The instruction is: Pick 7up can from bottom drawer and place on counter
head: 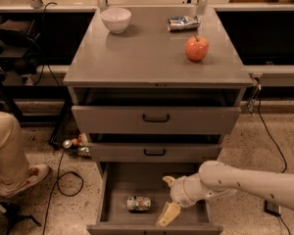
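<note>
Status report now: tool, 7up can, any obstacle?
Status: tool open, inside bottom drawer, right of 7up can. Can lying on drawer floor, not gripped. Nothing between them.

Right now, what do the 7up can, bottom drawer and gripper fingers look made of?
7up can: thin metal by the look, glossy print, shiny ends, lying on its side.
Bottom drawer: probably painted sheet metal, matte grey, flat plain floor.
Gripper, open inside the drawer beside the can: fingers look like tan plastic or rubber, matte; cannot tell which.
</note>
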Motion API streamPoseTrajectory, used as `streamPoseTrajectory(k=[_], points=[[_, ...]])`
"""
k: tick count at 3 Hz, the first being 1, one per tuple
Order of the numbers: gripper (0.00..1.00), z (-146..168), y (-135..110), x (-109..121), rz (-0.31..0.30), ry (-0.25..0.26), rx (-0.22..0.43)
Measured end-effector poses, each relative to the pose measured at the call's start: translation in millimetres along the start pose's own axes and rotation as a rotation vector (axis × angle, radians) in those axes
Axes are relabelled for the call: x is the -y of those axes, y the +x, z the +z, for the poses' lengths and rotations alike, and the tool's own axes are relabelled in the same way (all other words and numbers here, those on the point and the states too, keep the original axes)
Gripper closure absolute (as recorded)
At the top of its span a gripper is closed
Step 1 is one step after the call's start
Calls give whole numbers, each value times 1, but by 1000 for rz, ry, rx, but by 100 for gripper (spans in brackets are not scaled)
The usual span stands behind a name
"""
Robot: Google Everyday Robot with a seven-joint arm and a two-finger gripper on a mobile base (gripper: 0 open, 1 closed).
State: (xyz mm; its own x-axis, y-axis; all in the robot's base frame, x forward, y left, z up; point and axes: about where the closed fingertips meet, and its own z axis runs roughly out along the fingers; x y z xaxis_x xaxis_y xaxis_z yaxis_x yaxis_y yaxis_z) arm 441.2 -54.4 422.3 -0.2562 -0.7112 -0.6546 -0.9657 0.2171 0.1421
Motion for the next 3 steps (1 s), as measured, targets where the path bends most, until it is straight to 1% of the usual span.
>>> streamPoseTrajectory(k=[1, 2, 3], points=[[0, 45, 25, 36, -35, 1, 68], [0, 45, 25, 36, -35, 1, 68], [0, 54, 27, 40, -79, 29, 68]])
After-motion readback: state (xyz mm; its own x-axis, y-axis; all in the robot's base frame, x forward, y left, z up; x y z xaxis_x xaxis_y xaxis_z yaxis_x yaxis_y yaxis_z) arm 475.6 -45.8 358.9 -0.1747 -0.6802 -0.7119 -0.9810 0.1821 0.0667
